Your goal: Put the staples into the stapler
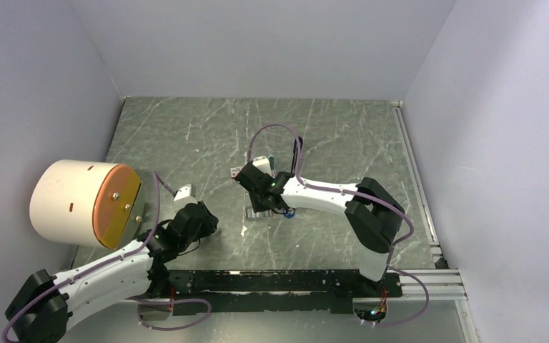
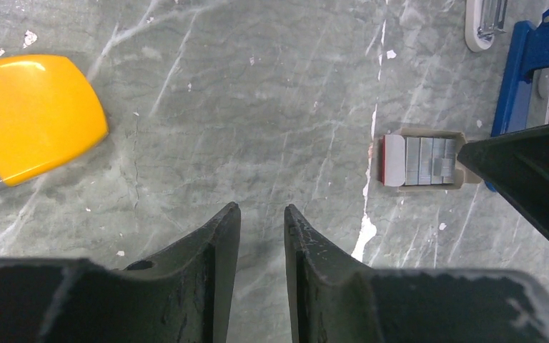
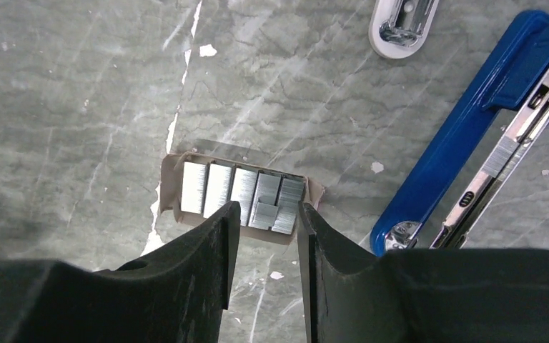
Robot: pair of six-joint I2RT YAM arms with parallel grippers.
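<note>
Black right claw (image 3: pixel 266 209), jaws narrowly parted and empty, hovers over the staples (image 3: pixel 236 187) near the table's middle. I judge this the pick-up step: next I must descend and pinch one strip squarely. The cardboard tray (image 3: pixel 170 166) holds strips side by side. The stapler (image 3: pixel 472 121) lies open just beside it. Left claw (image 2: pixel 261 209), narrow and empty, hangs well apart.

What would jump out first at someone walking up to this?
A blue stapler lies swung open on the marbled table, its metal rail bare. Beside it, silvery staples sit in a little open tray, the right gripper poised over them, jaws apart. The left wrist view shows a bright yellow block.
</note>
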